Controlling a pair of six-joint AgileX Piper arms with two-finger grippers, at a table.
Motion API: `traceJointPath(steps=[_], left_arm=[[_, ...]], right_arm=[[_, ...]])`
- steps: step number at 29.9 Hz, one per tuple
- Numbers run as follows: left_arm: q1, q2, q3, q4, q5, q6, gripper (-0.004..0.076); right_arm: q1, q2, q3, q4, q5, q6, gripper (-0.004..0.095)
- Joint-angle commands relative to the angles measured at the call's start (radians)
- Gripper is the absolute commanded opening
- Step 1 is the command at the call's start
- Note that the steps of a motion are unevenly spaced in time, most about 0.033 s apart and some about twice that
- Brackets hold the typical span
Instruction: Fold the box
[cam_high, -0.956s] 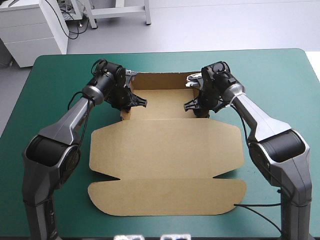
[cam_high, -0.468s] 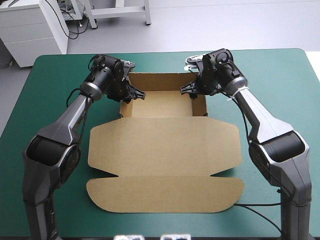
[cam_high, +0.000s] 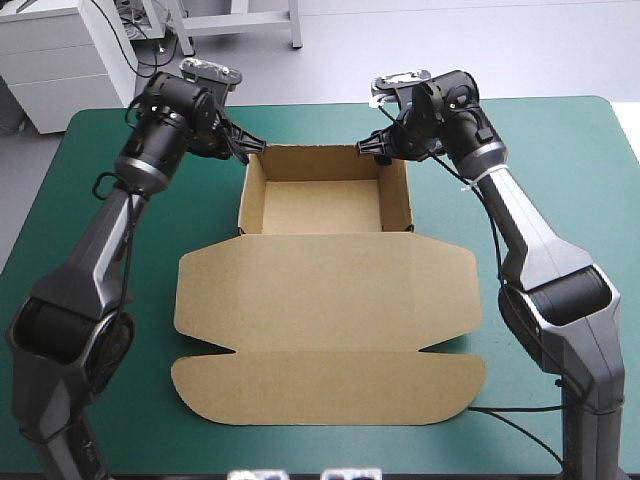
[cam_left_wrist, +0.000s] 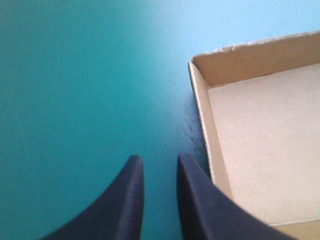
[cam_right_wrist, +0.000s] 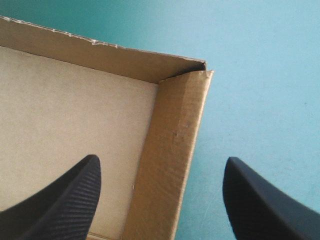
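The brown box (cam_high: 325, 205) lies in the middle of the table as an open tray with all walls raised, its lid (cam_high: 325, 295) and front flap flat toward the near edge. My left gripper (cam_high: 248, 148) hovers just outside the tray's far-left corner. In the left wrist view this gripper (cam_left_wrist: 156, 167) is open by a narrow gap over bare cover, the box (cam_left_wrist: 260, 140) beside it. My right gripper (cam_high: 376, 150) is at the far-right corner. The right wrist view shows this gripper (cam_right_wrist: 160, 175) wide open, straddling the tray's right wall (cam_right_wrist: 172, 150) without touching it.
Teal-green cover (cam_high: 560, 180) lies bare on both sides of the box and along the far edge. A black cable (cam_high: 505, 420) runs on the table near the front right corner.
Both grippers have risen out of the tray and moved back to its far corners. The left one has swung outward beyond the left wall. The tray's side walls now stand upright.
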Motion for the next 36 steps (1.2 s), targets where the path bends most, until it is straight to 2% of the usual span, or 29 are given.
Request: traceJointPath(steps=[1,7,12,21,29,36], left_arm=[[-0.001,-0.135,-0.034,0.021,0.041,0.002,0.0001],[-0.001,-0.279,0.030,-0.072,0.043,0.002,-0.0007],[-0.001,-0.444,0.195,-0.118,0.043,0.057,-0.0007],[-0.001,-0.827,0.615,-0.090,0.032,0.055,-0.0007],[-0.001,-1.146,0.937,-0.076,-0.069,0.057,-0.0007],[-0.001,-1.360,1.212,-0.076,-0.265,0.054,-0.0007]], right_arm=[[-0.003,-0.089,-0.033,-0.003,-0.002,0.009,0.0644],[-0.003,-0.110,-0.033,0.019,-0.002,0.011,0.0644],[-0.003,-0.110,-0.031,0.094,0.000,-0.019,0.0644],[-0.003,-0.108,0.082,-0.027,-0.002,-0.023,0.0644],[-0.003,-0.057,0.153,-0.041,-0.011,-0.023,0.0644],[-0.003,-0.013,0.157,0.012,-0.002,-0.023,0.0644]])
